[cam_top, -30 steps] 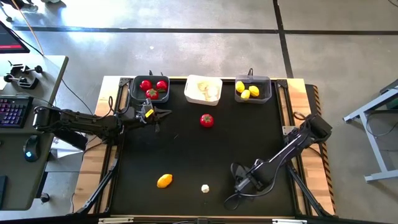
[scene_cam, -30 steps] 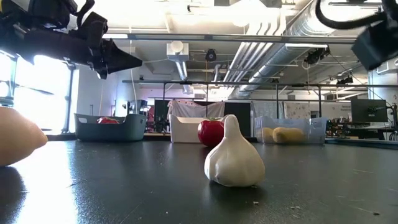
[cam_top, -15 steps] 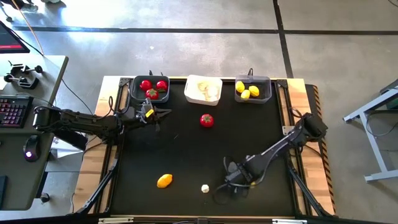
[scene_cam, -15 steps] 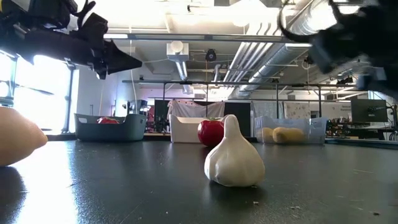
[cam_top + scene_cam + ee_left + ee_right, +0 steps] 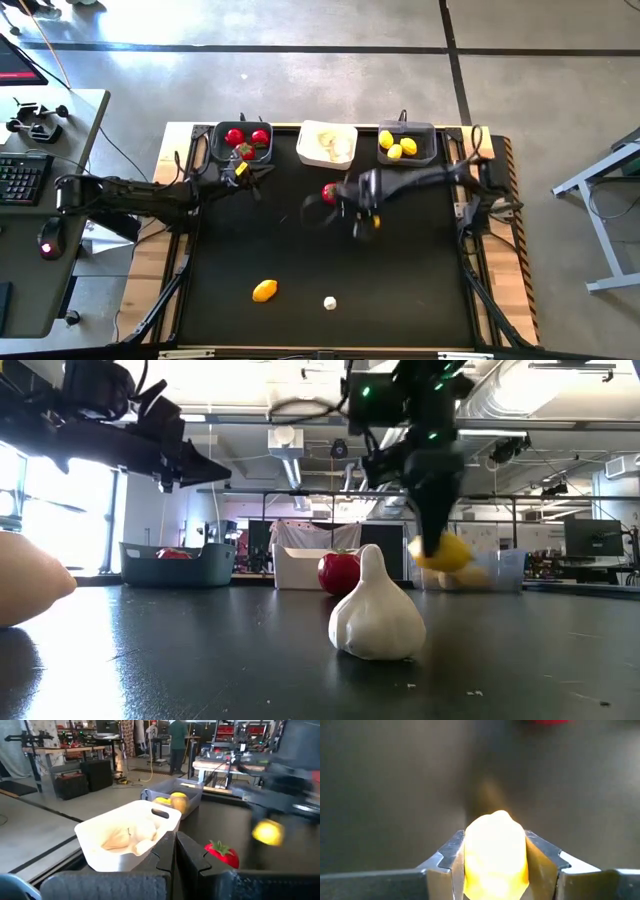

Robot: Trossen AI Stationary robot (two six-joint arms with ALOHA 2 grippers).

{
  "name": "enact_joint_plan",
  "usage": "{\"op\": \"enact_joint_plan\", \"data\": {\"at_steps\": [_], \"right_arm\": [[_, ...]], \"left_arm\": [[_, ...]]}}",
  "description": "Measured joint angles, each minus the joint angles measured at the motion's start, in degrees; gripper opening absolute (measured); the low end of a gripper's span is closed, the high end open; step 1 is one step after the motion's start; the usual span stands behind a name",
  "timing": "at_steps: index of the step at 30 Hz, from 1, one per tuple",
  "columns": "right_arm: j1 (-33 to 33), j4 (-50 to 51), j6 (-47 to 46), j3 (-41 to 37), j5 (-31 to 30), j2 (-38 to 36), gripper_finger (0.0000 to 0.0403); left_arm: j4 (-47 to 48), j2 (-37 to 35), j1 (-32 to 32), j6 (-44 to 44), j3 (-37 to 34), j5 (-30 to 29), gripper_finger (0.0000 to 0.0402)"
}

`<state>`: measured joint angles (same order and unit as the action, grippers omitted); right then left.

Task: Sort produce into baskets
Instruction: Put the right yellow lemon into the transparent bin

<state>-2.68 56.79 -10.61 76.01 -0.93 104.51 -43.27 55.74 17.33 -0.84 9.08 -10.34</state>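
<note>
No brand, label or writing can be read anywhere. A small yellow toy lemon [image 5: 496, 851] is clamped between the part-closed fingers of the right gripper [image 5: 366, 214], which is blurred above the middle of the black table top [image 5: 400, 290], seemingly just beside the loose red toy tomato [image 5: 329, 193]. The left gripper [image 5: 262, 172] is held shut and empty near the dark grey tomato basket [image 5: 241, 146]. Another lemon [image 5: 264, 290] and a white garlic bulb [image 5: 330, 302] lie near the front edge, with open table between.

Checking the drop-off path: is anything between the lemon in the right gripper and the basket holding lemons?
Nothing visible. The right gripper holds the lemon over bare mat; the loose tomato lies on its far side from the lemon basket.
</note>
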Motion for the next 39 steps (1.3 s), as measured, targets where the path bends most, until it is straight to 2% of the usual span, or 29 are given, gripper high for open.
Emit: {"op": "enact_joint_plan", "data": {"at_steps": [5,10,15,20,25,34,39], "right_arm": [[-12.46,4.28,9.84,2.58,-7.26,-3.34,0.014],[-23.38,7.23,16.01,1.52,-15.79,-11.46,0.014],[-35.14,2.77,15.55,-2.46,-17.56,-16.41,0.0141],[-43.86,1.16,11.57,-4.74,-19.72,-14.71,0.0141],[-48.14,-0.54,9.09,-4.74,-21.57,-11.02,0.0142],[-50.7,-0.92,5.2,-4.76,-23.49,-4.82,0.0145],[-50.49,0.03,3.97,-4.76,-25.56,-4.33,0.0187]], "left_arm": [[0.8,-0.14,1.99,-0.28,0.0,2.71,0.0],[0.0,-0.22,3.01,1.95,-0.01,2.76,0.0],[-0.43,-0.23,3.32,1.96,0.0,2.74,0.0],[-0.43,-0.23,3.3,1.55,-0.01,2.75,0.0],[-0.37,-0.23,3.3,1.55,0.0,2.77,0.0],[0.02,-0.23,3.3,1.52,0.0,2.77,0.0],[0.92,-0.23,3.3,-1.58,-0.02,2.77,0.0]]}}
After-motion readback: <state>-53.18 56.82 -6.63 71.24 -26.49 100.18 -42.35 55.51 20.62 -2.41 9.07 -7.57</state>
